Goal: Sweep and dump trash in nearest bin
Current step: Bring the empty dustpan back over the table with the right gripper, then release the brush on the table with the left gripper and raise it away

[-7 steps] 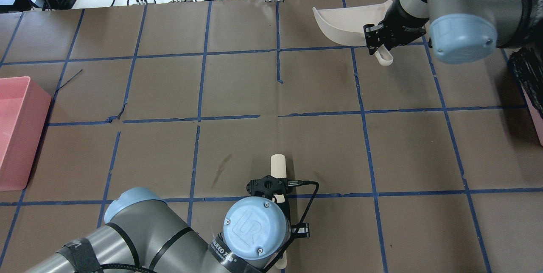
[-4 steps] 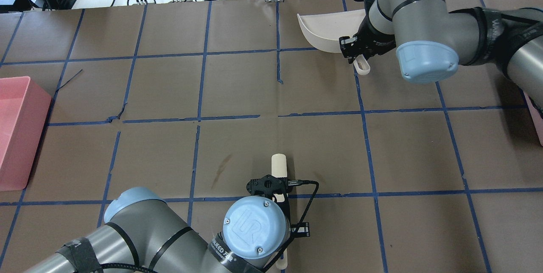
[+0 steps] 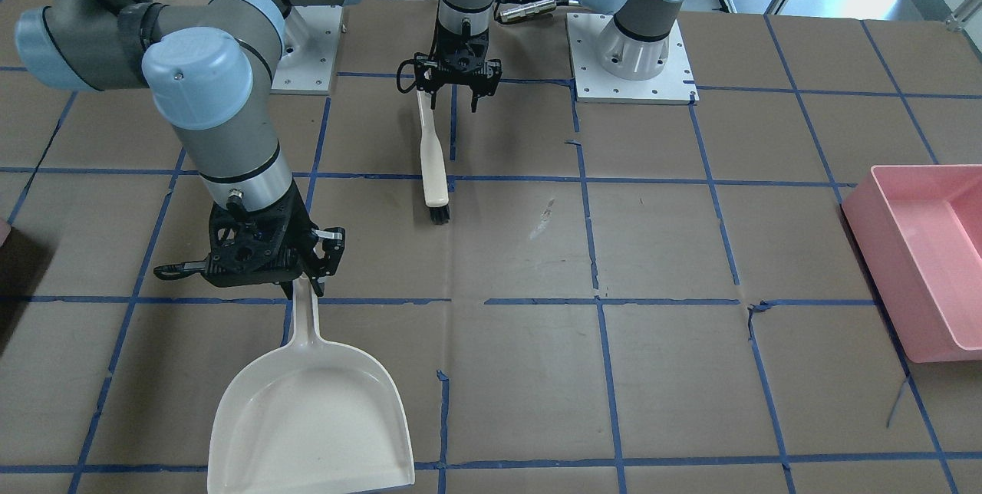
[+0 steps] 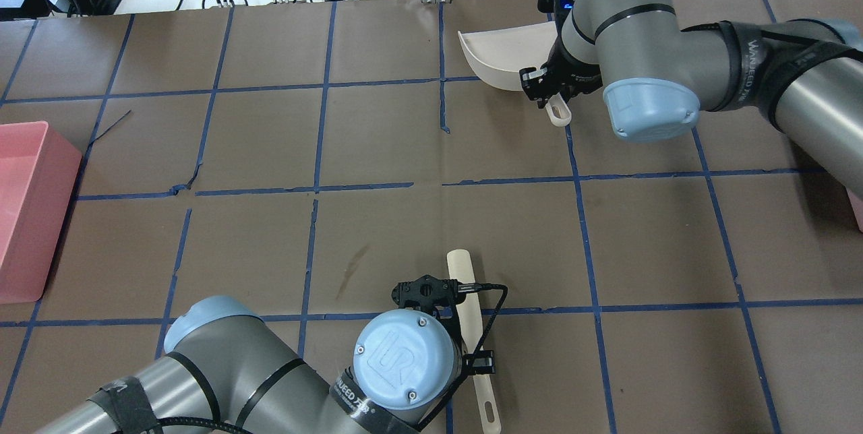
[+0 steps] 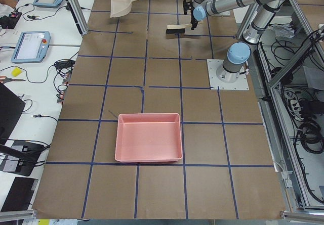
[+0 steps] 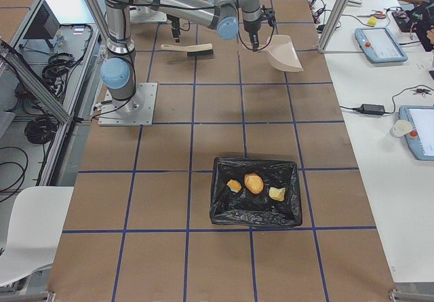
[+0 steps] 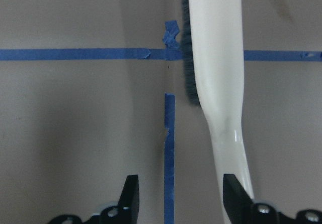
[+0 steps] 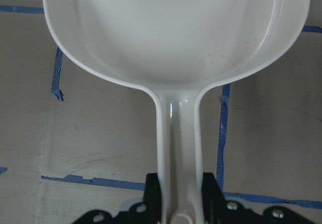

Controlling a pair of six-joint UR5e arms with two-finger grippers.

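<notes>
The trash, three small lumps (image 6: 254, 183), lies inside the black-lined bin (image 6: 224, 215): an orange chunk, a round tan-orange ball and a yellow chunk. My right gripper (image 3: 303, 279) is shut on the handle of the white dustpan (image 3: 307, 417), which is empty; it also shows in the right wrist view (image 8: 176, 32) and near the top of the overhead view (image 4: 495, 56). My left gripper (image 7: 182, 183) is open. The white brush (image 7: 216, 58) lies on the table, its handle beside one finger (image 7: 234, 194). It lies slanted in the overhead view (image 4: 464, 286).
A pink bin (image 4: 27, 211) stands at the table's left end; it also shows in the front view (image 3: 921, 248). The black-lined bin is at the right end, barely visible in the front view (image 3: 15, 264). Blue tape lines grid the brown table.
My right arm has carried the dustpan leftward along the table's far side. The brush by my left gripper has swung to a slant, its handle end now showing beside the wrist.
</notes>
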